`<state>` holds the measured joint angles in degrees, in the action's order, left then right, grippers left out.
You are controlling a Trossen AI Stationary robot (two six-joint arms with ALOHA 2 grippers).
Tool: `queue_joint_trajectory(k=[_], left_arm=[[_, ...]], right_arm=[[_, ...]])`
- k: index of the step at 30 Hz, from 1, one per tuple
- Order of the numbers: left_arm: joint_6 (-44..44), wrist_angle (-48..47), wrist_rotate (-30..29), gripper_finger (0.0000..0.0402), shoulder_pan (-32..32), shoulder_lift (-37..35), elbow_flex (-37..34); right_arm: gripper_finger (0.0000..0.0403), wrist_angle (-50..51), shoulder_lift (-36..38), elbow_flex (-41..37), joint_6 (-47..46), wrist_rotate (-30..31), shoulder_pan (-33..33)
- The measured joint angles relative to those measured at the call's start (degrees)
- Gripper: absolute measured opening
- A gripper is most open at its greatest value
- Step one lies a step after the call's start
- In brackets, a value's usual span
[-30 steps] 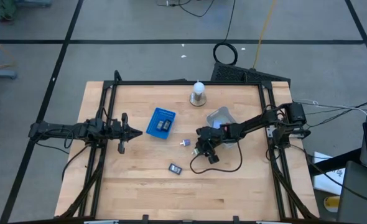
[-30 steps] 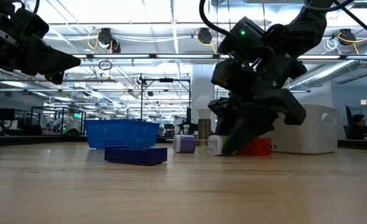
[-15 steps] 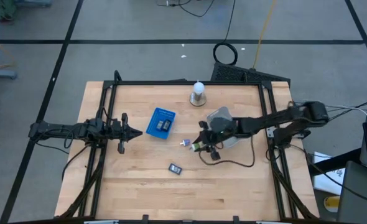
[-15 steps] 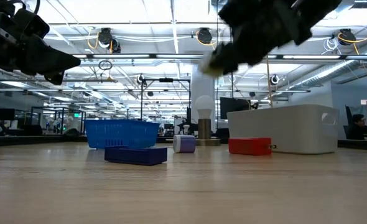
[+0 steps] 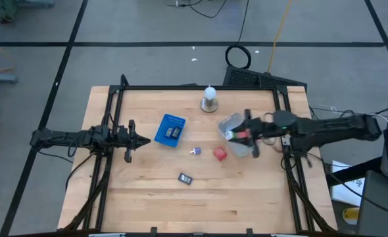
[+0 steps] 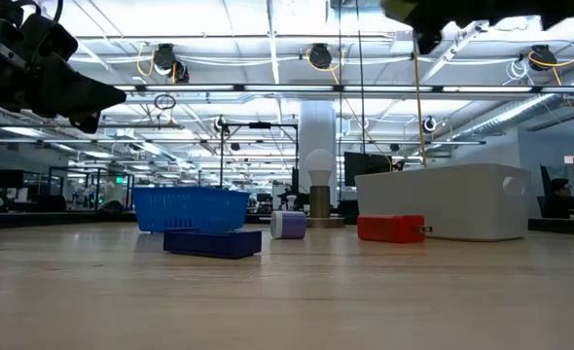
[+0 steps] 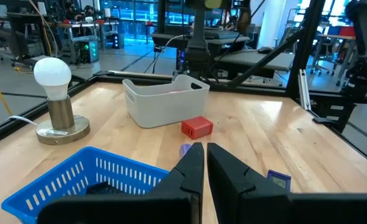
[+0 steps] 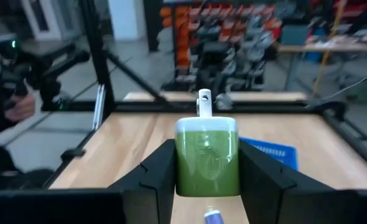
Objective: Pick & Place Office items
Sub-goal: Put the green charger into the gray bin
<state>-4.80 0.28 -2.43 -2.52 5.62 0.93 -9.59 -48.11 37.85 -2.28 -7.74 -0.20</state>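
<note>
While the right gripper (image 8: 206,177) clamps one green plug (image 8: 206,155) directly over the grey tray (image 5: 228,122), a drop looks due. Beside the tray lies one red block (image 5: 219,154), then one purple bit (image 5: 195,151), one dark piece (image 5: 185,178), the blue basket (image 5: 170,129); farthest, the left gripper (image 5: 143,139), pinched empty.

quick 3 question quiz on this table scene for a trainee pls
1. True or false: the right gripper holds a green block.
2. What lies nearest the grey tray: A) red block B) dark block C) purple bit?
3. How many items lie in the blue basket?

Key:
1. True; it is pinched between the fingers.
2. A.
3. Two dark ones.
</note>
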Motion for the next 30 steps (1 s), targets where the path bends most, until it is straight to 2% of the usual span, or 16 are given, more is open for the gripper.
queue_joint_trajectory(k=[6,14,21,30], left_arm=[[0.4,0.0,-0.1,0.0021,0.0,0.0,0.0],[0.5,0.0,-0.1,0.0021,0.0,0.0,0.0],[0.6,0.0,-0.1,0.0021,0.0,0.0,0.0],[0.5,0.0,-0.1,0.0021,0.0,0.0,0.0]], right_arm=[[0.0125,1.2,15.9,-8.2,-0.6,2.0,-0.8],[0.0125,2.3,30.1,-16.3,-1.8,4.3,-2.6],[0.0125,3.9,35.1,-21.1,-2.4,4.8,-3.4],[0.0125,3.8,37.2,-24.5,-2.8,4.9,-3.4]])
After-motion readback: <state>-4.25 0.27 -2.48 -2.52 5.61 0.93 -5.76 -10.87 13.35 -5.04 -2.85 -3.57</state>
